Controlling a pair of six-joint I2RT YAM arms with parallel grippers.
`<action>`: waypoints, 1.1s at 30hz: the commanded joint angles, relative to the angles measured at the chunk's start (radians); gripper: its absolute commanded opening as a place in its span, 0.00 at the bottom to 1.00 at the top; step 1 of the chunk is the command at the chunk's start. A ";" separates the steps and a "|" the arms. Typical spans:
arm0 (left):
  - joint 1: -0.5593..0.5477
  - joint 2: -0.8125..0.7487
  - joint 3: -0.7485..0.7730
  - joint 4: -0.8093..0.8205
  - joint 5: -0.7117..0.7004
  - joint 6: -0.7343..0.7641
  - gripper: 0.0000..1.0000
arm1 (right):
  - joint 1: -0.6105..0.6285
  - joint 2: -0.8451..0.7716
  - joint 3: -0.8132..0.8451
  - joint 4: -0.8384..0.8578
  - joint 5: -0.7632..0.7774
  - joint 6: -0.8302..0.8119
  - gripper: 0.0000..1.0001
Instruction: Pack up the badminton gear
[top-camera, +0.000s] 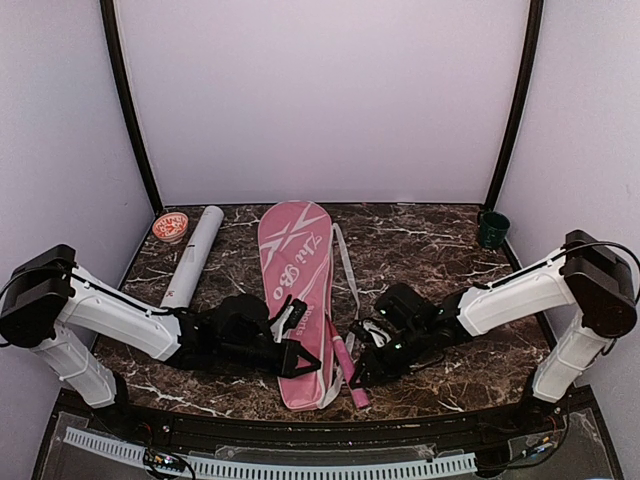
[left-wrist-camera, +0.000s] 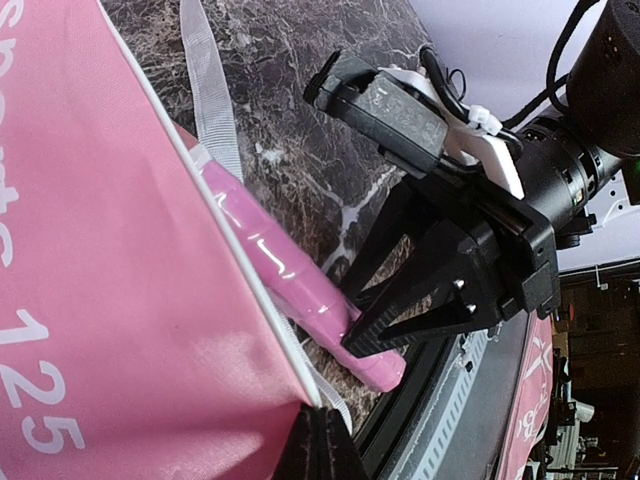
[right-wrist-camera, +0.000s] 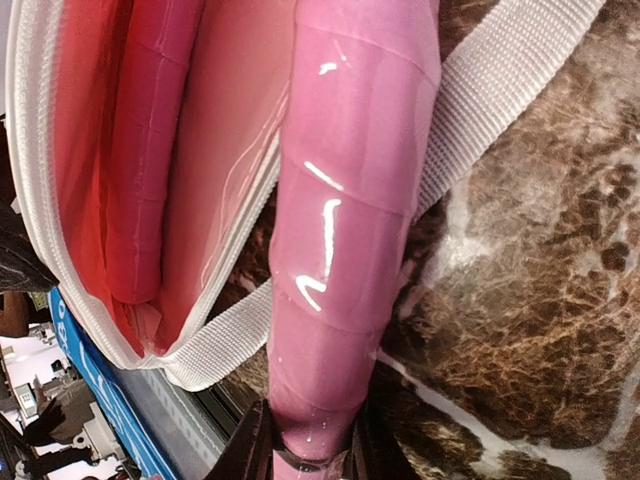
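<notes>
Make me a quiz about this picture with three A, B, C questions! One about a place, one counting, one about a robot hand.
1. Where is the small dark green cup?
A. dark marble table's back right corner
B. its near edge
C. its back left corner

2. How many pink-wrapped racket handles show in the right wrist view?
A. one
B. two
C. five

3. The right hand is:
A. wide open
B. shut on a handle
C. holding the cup

Answers: 1 A, it stands by the right wall. 2 B, one lies inside the long pink racket-shaped bag, one outside. 3 B, its fingers grip the outside handle's end.
</notes>
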 joint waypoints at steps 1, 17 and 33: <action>-0.003 0.000 0.022 0.021 0.034 0.009 0.00 | -0.008 -0.031 0.047 0.064 0.038 0.021 0.00; -0.017 0.020 0.055 0.040 0.092 0.032 0.00 | -0.021 0.100 0.106 0.325 0.022 0.134 0.00; -0.027 0.009 0.026 0.131 0.134 0.009 0.00 | -0.026 0.033 0.128 0.416 0.058 0.199 0.00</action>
